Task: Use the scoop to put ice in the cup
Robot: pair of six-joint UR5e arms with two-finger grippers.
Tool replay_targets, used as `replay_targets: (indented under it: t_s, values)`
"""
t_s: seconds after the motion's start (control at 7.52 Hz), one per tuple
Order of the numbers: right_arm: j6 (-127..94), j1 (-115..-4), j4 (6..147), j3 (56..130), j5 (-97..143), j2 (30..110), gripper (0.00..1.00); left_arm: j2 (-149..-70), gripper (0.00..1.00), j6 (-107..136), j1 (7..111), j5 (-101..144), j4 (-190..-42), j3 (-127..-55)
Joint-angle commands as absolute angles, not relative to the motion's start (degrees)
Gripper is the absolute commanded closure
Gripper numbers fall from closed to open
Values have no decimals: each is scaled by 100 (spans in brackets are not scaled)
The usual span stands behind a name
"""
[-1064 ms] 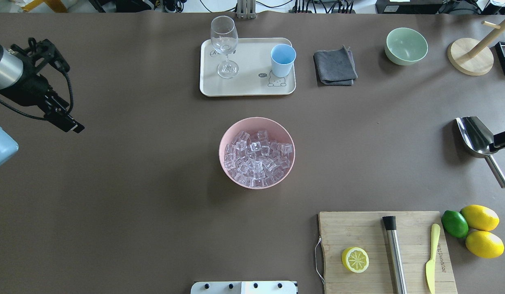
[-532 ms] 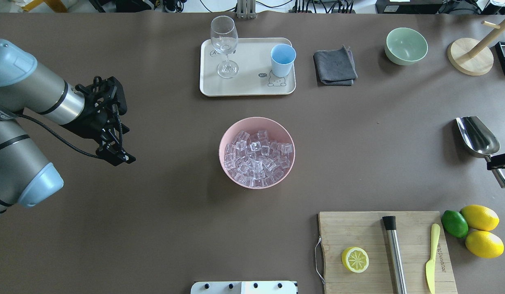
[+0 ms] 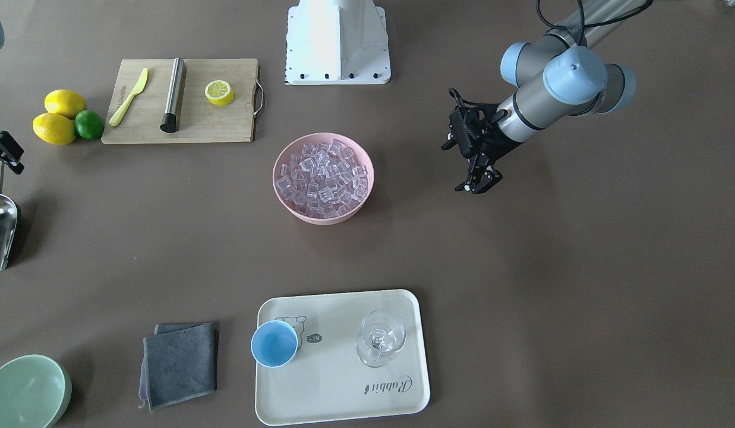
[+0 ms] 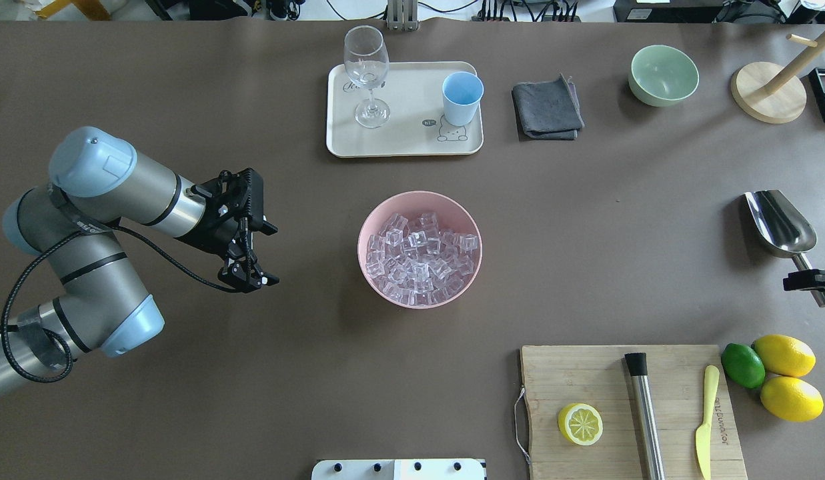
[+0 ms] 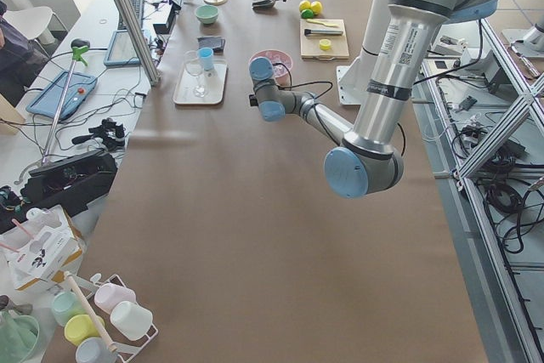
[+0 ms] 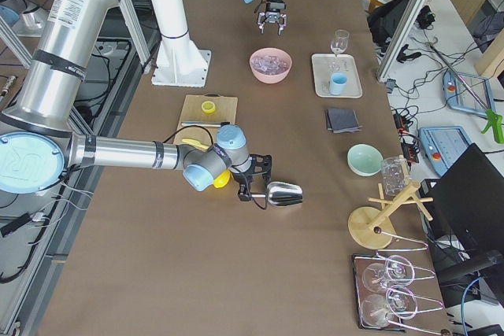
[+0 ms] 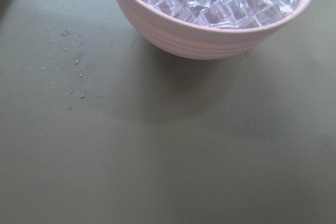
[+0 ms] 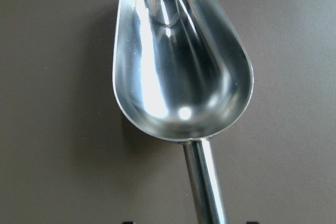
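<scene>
The ice (image 4: 420, 257) fills a pink bowl (image 4: 363, 257) at the table's middle. The light-blue cup (image 4: 462, 98) stands upright on a cream tray (image 4: 405, 143) at the back; it looks empty in the front-facing view (image 3: 274, 343). The steel scoop (image 4: 779, 223) lies on the table at the right edge. My right gripper (image 4: 809, 279) is open, its fingers astride the scoop's handle (image 8: 205, 182). The scoop's bowl (image 8: 178, 77) is empty. My left gripper (image 4: 269, 257) is open and empty, left of the pink bowl, whose side shows at the top of its wrist view (image 7: 210, 40).
A wine glass (image 4: 367, 73) shares the tray. A grey cloth (image 4: 547, 108), green bowl (image 4: 663, 75) and wooden stand (image 4: 768, 97) are at the back right. A cutting board (image 4: 599, 373) with lemon half, steel rod (image 4: 644, 413) and yellow knife lies front right, beside lemons and a lime (image 4: 742, 365).
My left arm has swung right, toward the pink bowl. My right gripper has moved from the scoop's bowl back along to its handle. The scoop has not moved.
</scene>
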State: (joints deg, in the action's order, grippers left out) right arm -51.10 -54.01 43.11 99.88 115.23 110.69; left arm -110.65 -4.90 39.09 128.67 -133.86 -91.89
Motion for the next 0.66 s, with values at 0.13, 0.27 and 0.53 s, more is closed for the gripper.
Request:
replay_targets:
  t_s: [0.13,0.27,0.53]
  values:
    - [-4597,-5326,4236,9976,11435,11206,30,-11319,1,-492,3403,12324,-13992,-8930]
    - [-4544,-5317,4228,9967,11443,11223,37,-11312,1,-501,3088,11739,-14384,-8930]
    - [-4614,-5317,4228,9923,11470,11215,44,-11521,1,-475,2927,11452,-14336,-8904]
